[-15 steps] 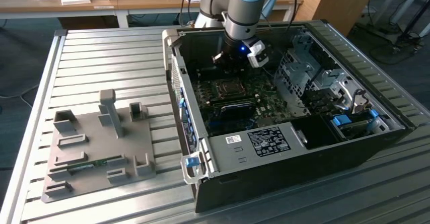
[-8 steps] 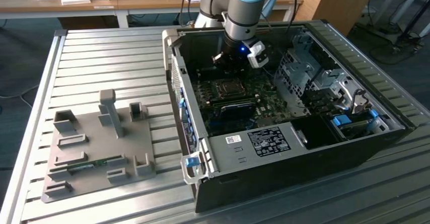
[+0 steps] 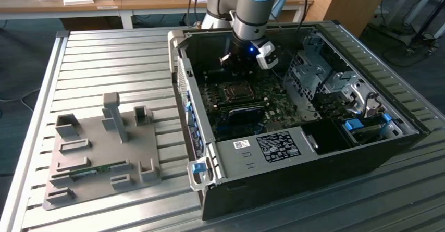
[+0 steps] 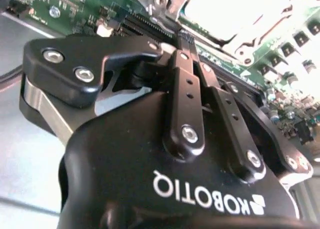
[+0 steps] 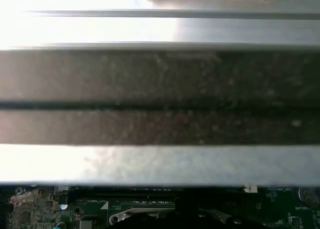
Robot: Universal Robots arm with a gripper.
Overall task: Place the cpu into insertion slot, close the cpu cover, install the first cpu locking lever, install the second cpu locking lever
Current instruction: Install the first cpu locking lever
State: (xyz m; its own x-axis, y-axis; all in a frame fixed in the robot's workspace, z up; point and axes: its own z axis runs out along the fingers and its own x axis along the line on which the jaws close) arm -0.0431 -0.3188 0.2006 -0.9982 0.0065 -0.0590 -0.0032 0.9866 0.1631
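1. Black two-finger gripper [image 4: 186,39]: fingers pressed together, nothing visibly between them; tips low beside the socket, apparently to work its hardware.
2. Silvery square cpu cover [image 3: 236,90]: lies flat on the green motherboard [image 3: 271,109] inside the open black computer case [image 3: 361,154]; the cpu beneath cannot be made out.
3. Surroundings: grey slatted metal table [image 3: 104,60]; grey moulded parts fixture [image 3: 104,154]; case wall crowds the arm.

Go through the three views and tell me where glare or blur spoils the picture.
Exterior view: evenly lit and sharp, the gripper hanging over the motherboard in shade inside the computer case. Second wrist view: the cpu socket area is blown out white by glare, and the gripper body is close and soft. First wrist view: bright metal bands are washed out, the dark case wall blurred.
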